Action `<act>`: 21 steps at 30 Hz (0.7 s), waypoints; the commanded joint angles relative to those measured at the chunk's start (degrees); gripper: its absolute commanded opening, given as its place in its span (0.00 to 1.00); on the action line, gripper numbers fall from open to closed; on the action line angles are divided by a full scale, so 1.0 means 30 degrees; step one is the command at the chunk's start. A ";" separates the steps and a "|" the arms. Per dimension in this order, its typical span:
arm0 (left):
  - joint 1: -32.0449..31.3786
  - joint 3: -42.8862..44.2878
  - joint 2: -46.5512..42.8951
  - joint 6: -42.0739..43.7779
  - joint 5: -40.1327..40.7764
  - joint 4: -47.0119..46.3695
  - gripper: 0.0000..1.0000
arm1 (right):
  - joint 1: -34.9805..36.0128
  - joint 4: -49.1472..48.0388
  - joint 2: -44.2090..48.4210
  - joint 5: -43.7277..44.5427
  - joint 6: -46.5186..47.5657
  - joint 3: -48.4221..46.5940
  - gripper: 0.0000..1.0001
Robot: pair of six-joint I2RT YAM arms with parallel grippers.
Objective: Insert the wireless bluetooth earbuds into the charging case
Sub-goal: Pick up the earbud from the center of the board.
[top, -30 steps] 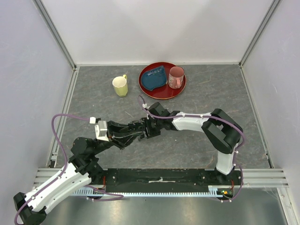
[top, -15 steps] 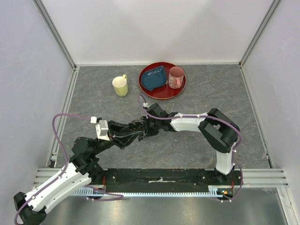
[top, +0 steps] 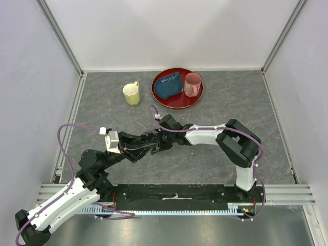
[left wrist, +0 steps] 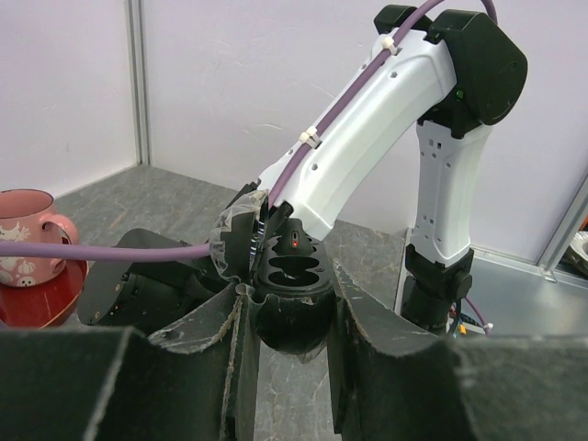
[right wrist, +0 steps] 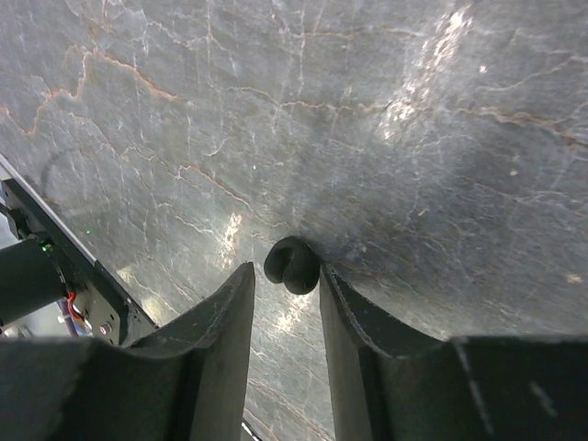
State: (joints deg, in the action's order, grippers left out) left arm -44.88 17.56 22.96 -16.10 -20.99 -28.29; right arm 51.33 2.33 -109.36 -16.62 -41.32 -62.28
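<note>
My left gripper (top: 149,144) is shut on the open black charging case (left wrist: 292,276) and holds it above the table. The case shows two empty slots and a red light. In the left wrist view the left gripper (left wrist: 289,322) clamps the case's lower half between its fingers. My right gripper (top: 161,142) sits low over the table, its fingers far below the left fingers. In the right wrist view the right gripper (right wrist: 283,276) is closing on one small black earbud (right wrist: 292,265) at its very fingertips, on the bare table. Other earbuds are out of view.
A red tray (top: 177,105) at the back holds a blue pouch (top: 168,86) and a pink mug (top: 192,84). A yellow mug (top: 131,94) stands left of the tray. The pink mug (left wrist: 28,230) also shows in the left wrist view.
My right gripper has moved a little left, low over the table. The left gripper has stayed in place with the case.
</note>
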 commanded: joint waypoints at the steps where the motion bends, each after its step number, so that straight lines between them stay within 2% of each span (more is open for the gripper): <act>1: -0.0127 0.0005 0.0139 0.0298 0.0289 -0.0295 0.02 | 0.0409 0.0513 -0.0167 0.0529 0.0414 -0.0363 0.42; 7: -0.0098 -0.0053 0.0081 0.0239 0.0289 -0.0325 0.02 | 0.0468 0.0543 -0.0343 0.1027 0.0326 -0.0333 0.39; 16: -0.0098 -0.0170 -0.0066 0.0210 0.0406 -0.0266 0.02 | 0.0468 0.0135 0.0242 0.1849 -0.0112 0.0163 0.25; 21: -0.0098 -0.0170 -0.0036 0.0209 0.0406 -0.0237 0.02 | 0.0468 -0.0453 0.1354 0.2142 -0.0377 0.0721 0.25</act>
State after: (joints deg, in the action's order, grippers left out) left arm -44.88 17.21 23.18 -16.12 -20.93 -28.29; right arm 52.47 2.37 -108.84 -12.95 -41.82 -61.58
